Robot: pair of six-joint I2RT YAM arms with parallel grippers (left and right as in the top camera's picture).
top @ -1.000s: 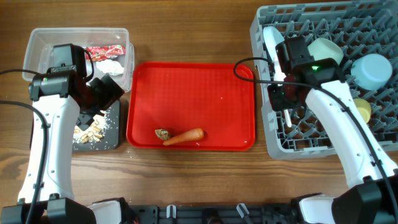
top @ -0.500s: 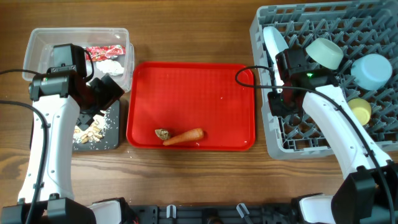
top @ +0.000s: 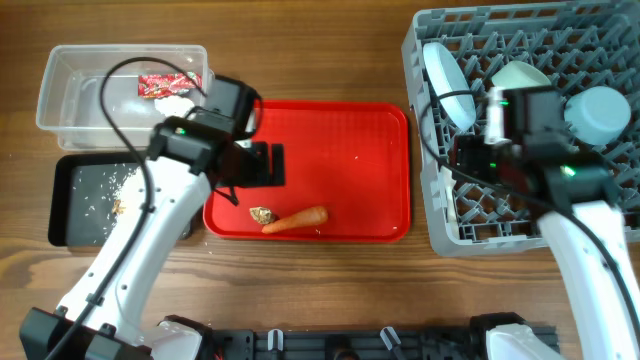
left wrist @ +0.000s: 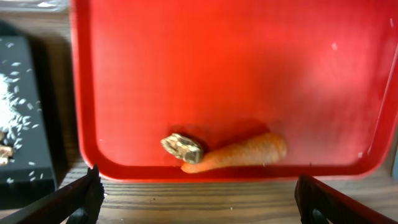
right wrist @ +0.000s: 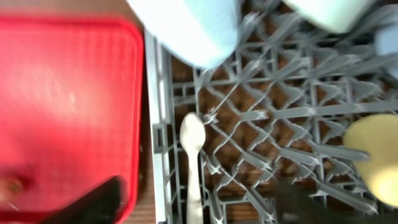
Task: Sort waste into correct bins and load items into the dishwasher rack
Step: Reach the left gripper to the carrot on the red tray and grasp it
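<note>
An orange carrot (left wrist: 239, 152) and a small brown scrap (left wrist: 181, 147) lie side by side near the front rim of the red tray (top: 340, 150). My left gripper (left wrist: 199, 208) hangs wide open above the tray and holds nothing; in the overhead view the left gripper (top: 262, 165) is over the tray's left part. My right gripper (right wrist: 199, 211) is open over the grey dishwasher rack (top: 425, 200). The white spoon (right wrist: 194, 162) lies loose in the rack between the fingers. The rack also holds a plate (top: 448, 80), two bowls (top: 520, 80) (top: 598, 112) and a yellow cup (right wrist: 373, 158).
The clear tub (top: 70, 95) at the back left holds a red wrapper (top: 168, 83) and white tissue (top: 175, 102). The black tray (top: 75, 215) in front of it holds rice-like crumbs and scraps. Bare wooden table surrounds the trays.
My right gripper opened and let the spoon go into the rack, then shifted right. My left arm swung from above the black tray to over the red tray.
</note>
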